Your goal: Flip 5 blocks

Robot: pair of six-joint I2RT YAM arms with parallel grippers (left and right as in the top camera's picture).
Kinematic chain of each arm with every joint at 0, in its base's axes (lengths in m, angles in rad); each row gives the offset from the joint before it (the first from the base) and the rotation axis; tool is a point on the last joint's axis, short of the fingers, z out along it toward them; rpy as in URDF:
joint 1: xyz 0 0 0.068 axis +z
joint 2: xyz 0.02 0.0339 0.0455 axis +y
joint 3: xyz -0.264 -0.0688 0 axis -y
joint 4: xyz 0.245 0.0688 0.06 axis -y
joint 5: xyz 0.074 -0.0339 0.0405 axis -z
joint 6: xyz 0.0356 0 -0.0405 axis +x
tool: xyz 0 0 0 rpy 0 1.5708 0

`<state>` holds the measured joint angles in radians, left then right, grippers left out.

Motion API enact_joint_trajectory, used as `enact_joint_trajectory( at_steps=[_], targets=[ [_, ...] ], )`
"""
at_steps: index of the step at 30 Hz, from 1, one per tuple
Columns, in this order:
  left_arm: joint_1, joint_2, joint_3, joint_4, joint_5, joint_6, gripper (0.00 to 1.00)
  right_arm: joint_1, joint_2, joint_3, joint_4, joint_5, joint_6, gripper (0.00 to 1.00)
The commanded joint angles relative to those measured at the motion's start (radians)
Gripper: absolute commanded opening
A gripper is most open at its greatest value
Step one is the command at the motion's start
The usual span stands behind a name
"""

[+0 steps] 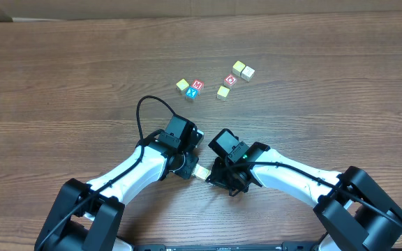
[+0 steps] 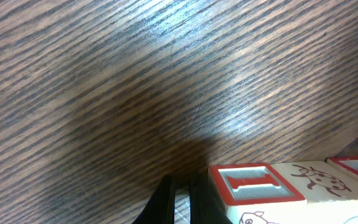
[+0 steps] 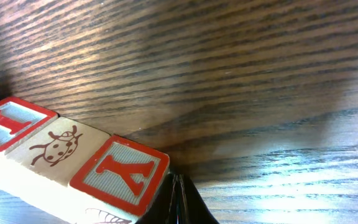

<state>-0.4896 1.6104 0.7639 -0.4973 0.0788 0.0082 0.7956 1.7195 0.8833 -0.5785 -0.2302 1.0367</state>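
L gripper (image 2: 180, 200) & R gripper (image 3: 178, 200) both have their fingers pressed together, w/ nothing pinched between them. They meet on the robot's side of the table (image 1: 61, 77), about mid-width, tips pointing down at the table w/ a row of 3 blocks (image 3: 73, 155) between them. In the right wrist view the row lies flat on the wood, blocks touching side by side: I block (image 3: 8, 124) w/ red frame & red letter, ladybug block (image 3: 58, 148) w/ cream face & reddish-brown line drawing, Y block (image 3: 123, 171) w/ red frame & letter. R tips sit right at the Y block's corner. L tips sit just beside the I block's end in the left wrist view. Can't tell if either actually touches. From overhead only a cream sliver of the row shows btwn the 2 grippers. Other loose blocks (image 1: 222, 92) lie scattered farther back, well apart from the arms, w/ yellow, cream, red & blue tops, some in touching pairs.
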Motion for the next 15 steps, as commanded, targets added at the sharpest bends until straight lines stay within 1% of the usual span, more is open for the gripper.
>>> enact_joint_trajectory(
  at_steps=[1,15],
  targets=[
    [-0.016,0.069,-0.068,-0.015,0.053,0.019,0.04,0.002,0.01,-0.005,-0.002,0.015,0.015,0.04],
    [-0.016,0.069,-0.068,0.005,0.045,0.02,0.04,0.011,0.01,-0.005,-0.001,-0.022,0.095,0.04]
  ],
)
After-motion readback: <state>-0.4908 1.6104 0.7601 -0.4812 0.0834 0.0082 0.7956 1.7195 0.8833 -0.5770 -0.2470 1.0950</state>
